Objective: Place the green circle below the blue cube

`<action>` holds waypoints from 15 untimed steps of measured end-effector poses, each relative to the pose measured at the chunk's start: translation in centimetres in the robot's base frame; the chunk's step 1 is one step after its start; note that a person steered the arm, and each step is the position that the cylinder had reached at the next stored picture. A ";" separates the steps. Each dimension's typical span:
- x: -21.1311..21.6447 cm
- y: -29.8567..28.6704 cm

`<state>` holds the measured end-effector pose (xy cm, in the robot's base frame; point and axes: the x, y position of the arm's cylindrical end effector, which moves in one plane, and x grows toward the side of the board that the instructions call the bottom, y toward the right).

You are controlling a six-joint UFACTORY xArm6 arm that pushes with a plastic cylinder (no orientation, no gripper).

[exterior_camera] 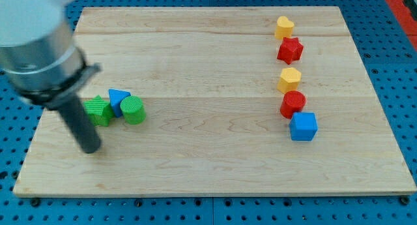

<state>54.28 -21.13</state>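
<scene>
The green circle [133,111] is a short green cylinder at the board's left, touching a blue triangle block [118,99] on its left. The blue cube [303,126] sits far off at the view's right, at the lower end of a column of blocks. My tip [91,149] rests on the board to the lower left of the green circle, a short gap away, just below a green star block [98,111].
On the right, a column above the blue cube: red cylinder [292,104], yellow hexagon-like block [290,78], red star [290,51], yellow heart [284,27]. The wooden board [208,166] lies on a blue pegboard; its edges show all round.
</scene>
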 end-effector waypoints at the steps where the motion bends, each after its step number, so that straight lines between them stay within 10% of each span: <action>1: -6.4 -7.7; 3: -10.0 -0.7; 7: 1.3 26.8; 10: 3.8 32.2; 14: 2.7 24.6; 15: -2.9 20.5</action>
<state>51.35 -0.64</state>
